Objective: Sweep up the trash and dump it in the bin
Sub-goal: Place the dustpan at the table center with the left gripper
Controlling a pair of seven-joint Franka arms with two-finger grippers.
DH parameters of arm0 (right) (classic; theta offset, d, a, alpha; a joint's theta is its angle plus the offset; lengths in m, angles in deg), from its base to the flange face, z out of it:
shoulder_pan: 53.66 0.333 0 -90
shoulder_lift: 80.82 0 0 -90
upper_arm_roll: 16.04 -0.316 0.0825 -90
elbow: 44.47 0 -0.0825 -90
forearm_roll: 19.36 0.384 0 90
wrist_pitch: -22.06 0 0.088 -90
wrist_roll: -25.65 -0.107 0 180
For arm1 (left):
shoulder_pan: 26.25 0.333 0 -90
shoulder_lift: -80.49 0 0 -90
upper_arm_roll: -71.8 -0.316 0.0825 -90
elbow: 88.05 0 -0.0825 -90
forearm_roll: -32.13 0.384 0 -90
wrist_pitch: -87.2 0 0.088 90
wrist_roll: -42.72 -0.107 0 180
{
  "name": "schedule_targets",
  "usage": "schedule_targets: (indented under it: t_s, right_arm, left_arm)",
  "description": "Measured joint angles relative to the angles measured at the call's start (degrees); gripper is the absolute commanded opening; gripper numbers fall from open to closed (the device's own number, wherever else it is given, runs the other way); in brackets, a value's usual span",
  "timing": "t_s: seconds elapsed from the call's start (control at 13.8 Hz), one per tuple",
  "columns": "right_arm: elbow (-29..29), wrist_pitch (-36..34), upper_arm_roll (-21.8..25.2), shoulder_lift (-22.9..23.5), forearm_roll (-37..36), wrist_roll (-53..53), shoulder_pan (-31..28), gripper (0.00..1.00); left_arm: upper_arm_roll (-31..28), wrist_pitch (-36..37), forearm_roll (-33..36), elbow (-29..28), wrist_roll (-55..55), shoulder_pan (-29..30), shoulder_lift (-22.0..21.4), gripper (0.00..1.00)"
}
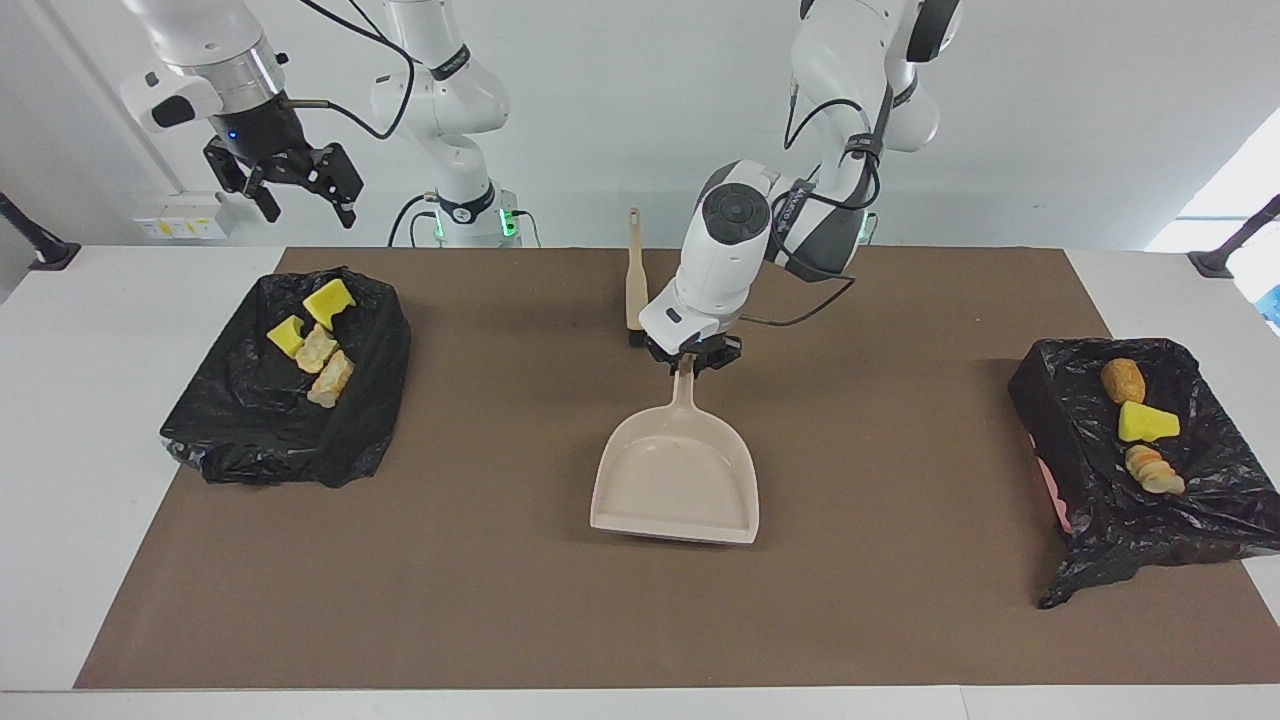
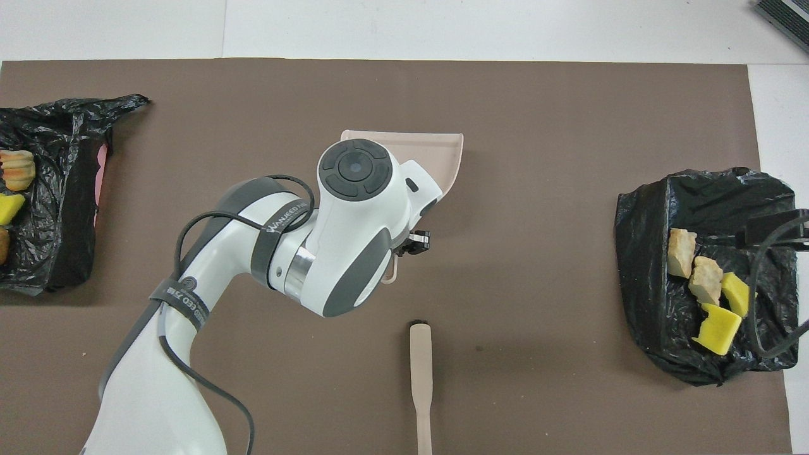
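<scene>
Two black-lined bins sit at the ends of the brown mat on the desk (image 1: 60,420). In the facing view, at upper left, the right hand (image 1: 300,190) hangs in the air with its fingers spread, holding nothing, above the bin (image 1: 290,440) at middle left, where four pieces of trash (image 1: 318,345) lie: two yellow sponge chunks and two bread pieces. At centre, the brush (image 1: 635,285) lies flat, just beside the left hand (image 1: 692,362), which is down at the beige dustpan's (image 1: 680,480) handle; it pinches the handle. At middle right, the second bin (image 1: 1150,530) holds three more pieces (image 1: 1145,422).
</scene>
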Motion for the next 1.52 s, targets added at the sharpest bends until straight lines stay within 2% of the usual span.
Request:
schedule_targets:
  t_s: [0.72, 0.79, 0.87, 0.94, 1.52]
  right_arm:
    - [0.0, 0.1, -0.6, -0.1, 0.0, 0.0, 0.1, 1.00]
    - [0.0, 0.4, -0.6, -0.1, 0.0, 0.0, 0.3, 1.00]
    - [0.0, 0.7, -0.6, -0.1, 0.0, 0.0, 0.4, 1.00]
    - [0.0, 0.9, -0.6, -0.1, 0.0, 0.0, 0.5, 1.00]
    - [-0.1, 1.2, -0.7, -0.1, 0.0, 0.0, 0.5, 1.00]
  left_arm:
    - [-0.2, -0.4, 4.5, 0.2, 11.4, -4.4, 4.6, 0.00]
    - [-0.3, -0.5, 4.9, 0.3, 11.9, -4.4, 4.8, 0.06]
    - [-0.5, -0.7, 4.9, 0.6, 12.1, -4.4, 4.7, 0.50]
    - [-0.8, -0.8, 4.9, 1.2, 12.2, -4.4, 4.5, 0.99]
    - [-2.9, -0.9, 5.3, 2.6, 12.5, -3.1, 2.3, 1.00]
